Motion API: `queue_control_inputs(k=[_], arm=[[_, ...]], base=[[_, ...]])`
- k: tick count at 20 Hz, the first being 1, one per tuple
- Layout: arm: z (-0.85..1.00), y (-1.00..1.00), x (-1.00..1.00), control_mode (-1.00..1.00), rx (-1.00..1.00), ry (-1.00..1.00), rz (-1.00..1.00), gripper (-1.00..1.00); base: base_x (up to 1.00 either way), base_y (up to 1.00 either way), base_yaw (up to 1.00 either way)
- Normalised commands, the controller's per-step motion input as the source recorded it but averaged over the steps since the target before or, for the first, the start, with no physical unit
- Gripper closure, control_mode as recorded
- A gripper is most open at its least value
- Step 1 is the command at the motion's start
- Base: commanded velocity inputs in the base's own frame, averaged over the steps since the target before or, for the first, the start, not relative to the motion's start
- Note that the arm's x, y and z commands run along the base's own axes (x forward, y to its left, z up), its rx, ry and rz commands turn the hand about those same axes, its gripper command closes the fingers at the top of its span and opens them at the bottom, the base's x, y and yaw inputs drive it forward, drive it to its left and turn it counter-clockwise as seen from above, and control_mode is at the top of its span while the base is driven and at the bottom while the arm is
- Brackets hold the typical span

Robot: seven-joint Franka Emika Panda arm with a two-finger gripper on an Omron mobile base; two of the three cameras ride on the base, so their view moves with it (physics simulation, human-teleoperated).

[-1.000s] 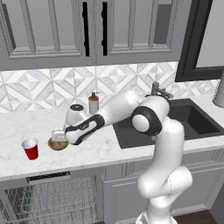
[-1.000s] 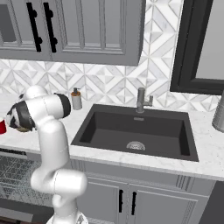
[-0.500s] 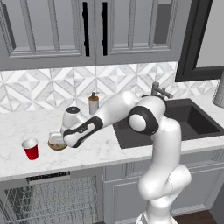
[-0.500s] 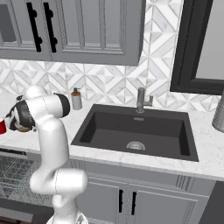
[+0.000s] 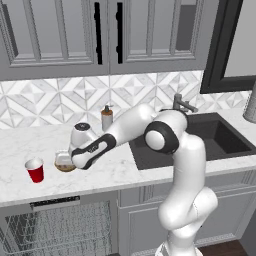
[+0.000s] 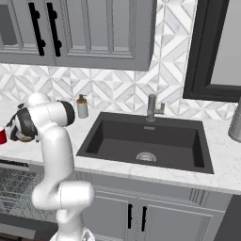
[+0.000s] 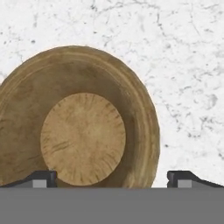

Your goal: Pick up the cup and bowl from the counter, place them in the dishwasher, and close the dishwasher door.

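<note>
The tan wooden bowl [image 7: 83, 135] sits on the white marble counter [image 5: 115, 172], close under my hand. My gripper [image 7: 111, 179] is open and straddles the bowl's right rim: one fingertip [image 7: 43, 177] is over the inside, the other over bare counter. From the left base view, the gripper [image 5: 65, 159] hangs just above the bowl [image 5: 65, 167], and the red cup [image 5: 35, 170] stands upright a little to its left. Below the counter the dishwasher [image 5: 55, 225] is open with its wire rack showing. A dark flat panel low down looks like the lowered dishwasher door [image 6: 19, 230].
A soap dispenser bottle [image 5: 106, 118] stands behind the bowl by the backsplash. The dark sink [image 6: 146, 143] with its faucet [image 6: 151, 107] lies to the right. Grey cabinets hang overhead.
My gripper has sunk a little closer to the bowl and stayed open. The cup and bowl have not moved.
</note>
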Motion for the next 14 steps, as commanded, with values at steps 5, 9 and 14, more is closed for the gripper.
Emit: queue_control_inputs(k=[5, 9, 14], arm=[[-0.01, 0.00, 0.00, -1.00, 0.00, 0.00, 0.00, 1.00], [0.00, 0.00, 0.00, -1.00, 0.00, 0.00, 0.00, 1.00], [0.00, -0.33, -0.04, -1.00, 0.00, -0.01, 0.00, 1.00]], base=[[0.00, 0.00, 0.00], [0.00, 0.00, 0.00], [0.00, 0.00, 0.00]])
